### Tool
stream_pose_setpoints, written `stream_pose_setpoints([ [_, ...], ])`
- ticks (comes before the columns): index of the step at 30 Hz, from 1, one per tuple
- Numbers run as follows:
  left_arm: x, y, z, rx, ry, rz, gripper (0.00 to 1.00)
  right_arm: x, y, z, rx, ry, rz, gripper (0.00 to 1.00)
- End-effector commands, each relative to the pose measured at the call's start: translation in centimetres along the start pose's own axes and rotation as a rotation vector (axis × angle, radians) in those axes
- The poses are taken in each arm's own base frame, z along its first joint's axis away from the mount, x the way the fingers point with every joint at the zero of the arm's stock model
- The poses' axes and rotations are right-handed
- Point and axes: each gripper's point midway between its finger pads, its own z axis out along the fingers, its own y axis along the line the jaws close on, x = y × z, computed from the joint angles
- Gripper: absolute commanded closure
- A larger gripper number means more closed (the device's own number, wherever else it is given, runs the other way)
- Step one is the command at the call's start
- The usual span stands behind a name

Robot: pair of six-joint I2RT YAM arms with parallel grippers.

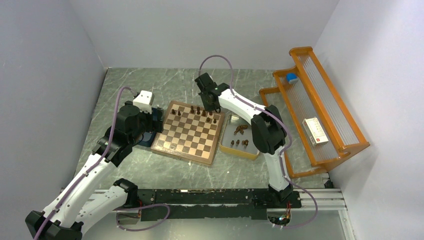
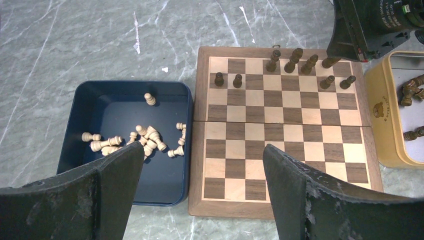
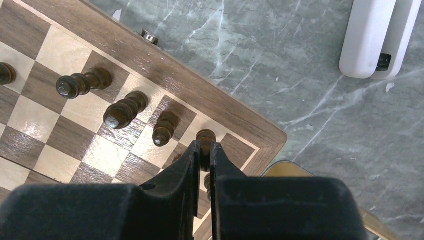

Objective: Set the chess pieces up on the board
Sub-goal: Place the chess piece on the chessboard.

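Observation:
The board [image 1: 189,134] lies mid-table, with several dark brown chess pieces [image 2: 292,61] upright on its two far rows. My right gripper [image 3: 204,146] is shut on one dark piece [image 3: 205,135], holding it over a square near the board's far right corner [image 3: 260,137], beside three standing pieces [image 3: 164,131]. From above, the right gripper [image 1: 210,103] hangs over the far right squares. My left gripper [image 2: 202,155] is open with nothing between its fingers [image 2: 117,175], above the board's near left edge [image 2: 200,200].
A yellow-rimmed tray [image 1: 226,137] right of the board holds several more dark pieces [image 1: 240,130]. A blue tray [image 2: 172,185] left of the board holds light wooden pieces [image 2: 145,139]. An orange rack [image 1: 345,145] with a white box [image 1: 315,131] stands at the right.

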Motion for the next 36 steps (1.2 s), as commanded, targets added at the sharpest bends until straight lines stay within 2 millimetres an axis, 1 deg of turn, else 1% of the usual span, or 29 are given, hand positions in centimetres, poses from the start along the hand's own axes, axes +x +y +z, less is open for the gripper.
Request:
stream_pose_setpoints([
  [1, -1.1, -0.2, -0.1, 0.011, -0.048, -0.001, 0.07, -0.4, 0.7, 0.2, -0.013, 0.002, 0.005, 0.92],
  [18, -1.1, -0.2, -0.1, 0.012, -0.049, 0.0, 0.07, 0.7, 0.7, 1.0, -0.005, 0.054, -0.006, 0.9],
  [25, -1.1, -0.2, -0.1, 0.011, -0.046, 0.0, 0.08, 0.9, 0.6, 1.3, 0.006, 0.065, -0.006, 0.83],
  [31, -1.1, -0.2, -0.1, 0.011, -0.046, 0.0, 0.07, 0.5, 0.5, 1.3, 0.011, 0.057, -0.008, 0.76],
  [36, -1.1, -0.3, 0.0, 0.014, -0.047, 0.0, 0.08, 0.4, 0.5, 1.3, 0.015, 0.058, -0.012, 0.76],
])
